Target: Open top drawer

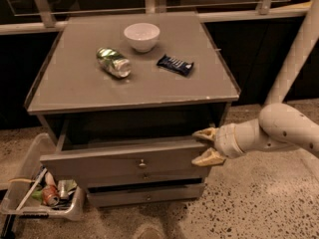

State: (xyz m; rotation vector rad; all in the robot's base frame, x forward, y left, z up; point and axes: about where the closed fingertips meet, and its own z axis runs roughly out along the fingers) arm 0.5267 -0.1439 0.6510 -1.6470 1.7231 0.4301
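The top drawer [99, 164] is a wide grey front panel with a small round knob [142, 163] at its centre. It stands pulled out a little from the grey cabinet [75, 91], leaving a dark gap above it. My gripper [206, 146] is at the right end of that panel. Its two tan fingers are spread apart, one fingertip [203, 133] at the panel's top corner and the other at its bottom corner. My white arm [279, 128] reaches in from the right.
Two shorter drawer fronts [147, 197] sit below the top one. On the cabinet top lie a white bowl [142, 36], a crushed green can [113, 62] and a dark snack bar [175, 64]. A plastic bin of rubbish [42, 195] stands on the floor at left. A white post [295, 54] rises at right.
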